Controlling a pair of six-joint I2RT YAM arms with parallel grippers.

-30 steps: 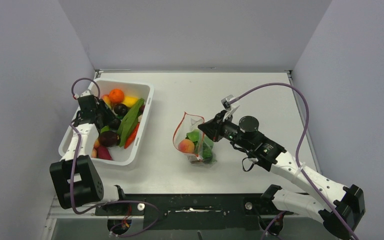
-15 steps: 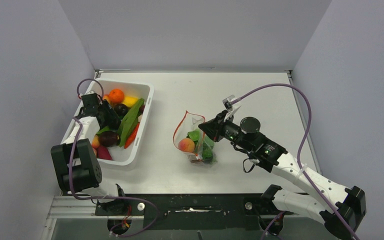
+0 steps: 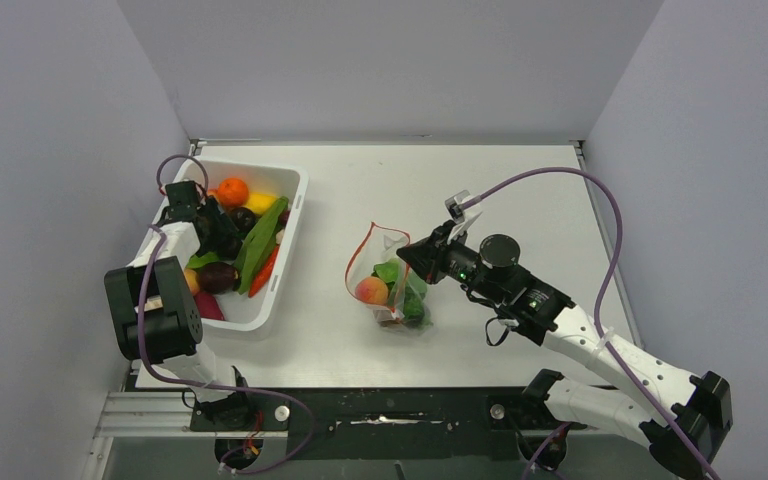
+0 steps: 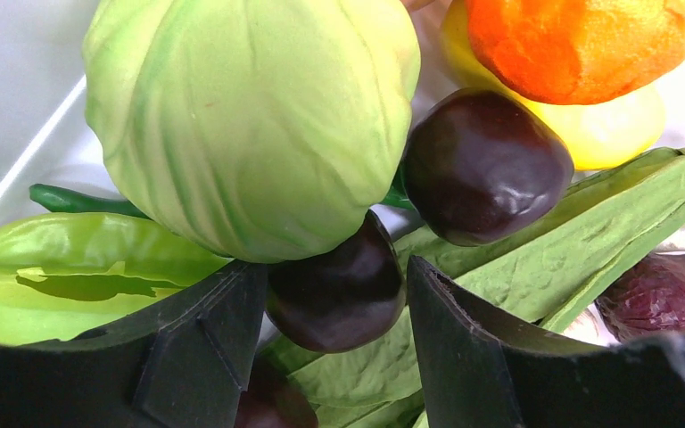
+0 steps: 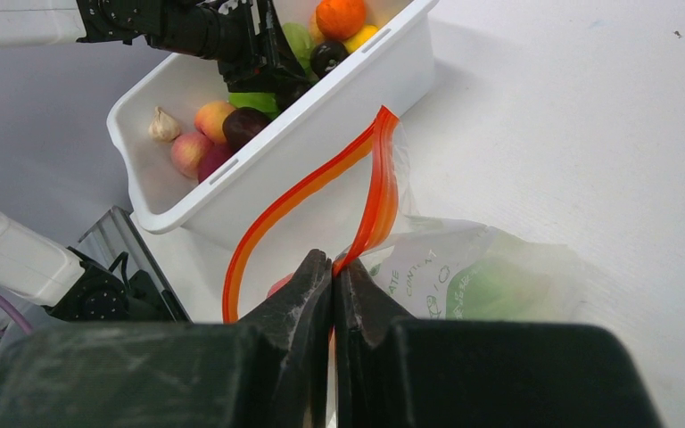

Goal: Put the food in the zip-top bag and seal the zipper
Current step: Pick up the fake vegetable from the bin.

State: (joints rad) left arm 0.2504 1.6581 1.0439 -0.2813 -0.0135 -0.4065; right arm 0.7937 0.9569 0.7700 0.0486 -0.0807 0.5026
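Observation:
The clear zip-top bag stands mid-table with its mouth gaping; a peach and green pieces lie inside. My right gripper is shut on the red-orange zipper at the mouth's right edge, holding it up. More food fills the white bin. My left gripper is low in the bin, open, its fingers either side of a dark plum. The left finger is against the plum and a gap shows on the right. A green lettuce sits just above it.
Around the plum lie a second plum, an orange, a yellow piece and a long green pod. Peaches and a garlic bulb sit at the bin's near end. The bin wall stands close left of the bag.
My left gripper has moved a little further toward the back of the bin and its jaws have widened slightly. The right gripper and the bag have not moved.

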